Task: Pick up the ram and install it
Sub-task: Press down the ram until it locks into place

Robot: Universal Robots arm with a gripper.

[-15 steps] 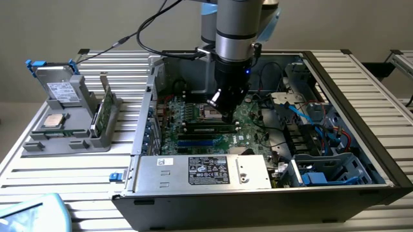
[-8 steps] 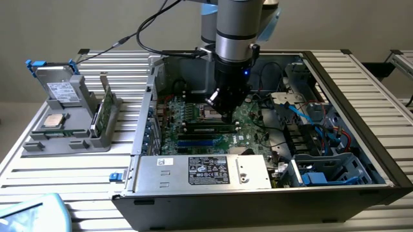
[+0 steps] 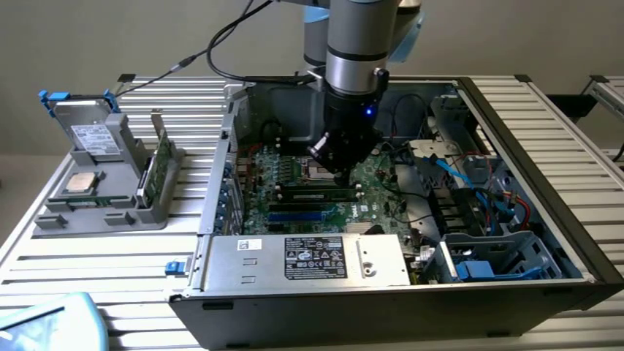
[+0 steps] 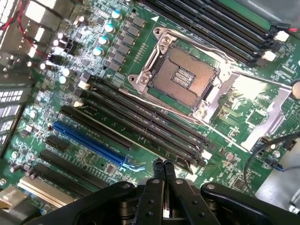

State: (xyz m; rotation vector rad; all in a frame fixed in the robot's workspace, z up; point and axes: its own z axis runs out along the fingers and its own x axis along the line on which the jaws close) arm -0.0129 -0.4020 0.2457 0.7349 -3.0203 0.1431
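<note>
1. Ram (image 3: 312, 194): a long, narrow stick with a row of dark chips lies along 1 of the memory slots on the motherboard (image 3: 385, 183), inside the open computer case (image 3: 546, 146). It sits just beside the processor socket (image 3: 322, 172), on the side nearer the power supply (image 3: 312, 257). It looks level and low in the slot. Whether the end latches have caught is too small to tell.
2. Gripper (image 3: 341, 174): it is closed, the fingers pressed together with nothing between them. It hangs low over the board, just above the stick near its end at the exterior view's right. From the wrist, the gripper (image 4: 164, 165) points at the stick in its slot, just short of its lower-right end. Actual contact with the stick cannot be made out.
3. Step in hand, as a judgement: the carrying is done and the work is at seating, with closed fingers used as a pusher.
4. What seating calls for: straight-down pressure over the stick itself, even at both ends, without sliding onto the empty socket (image 4: 180, 77).
5. Outside the case, on the desk (image 3: 117, 256), a grey holder (image 3: 98, 212) keeps an upright green card (image 3: 161, 164), well apart from the gripper.
</note>
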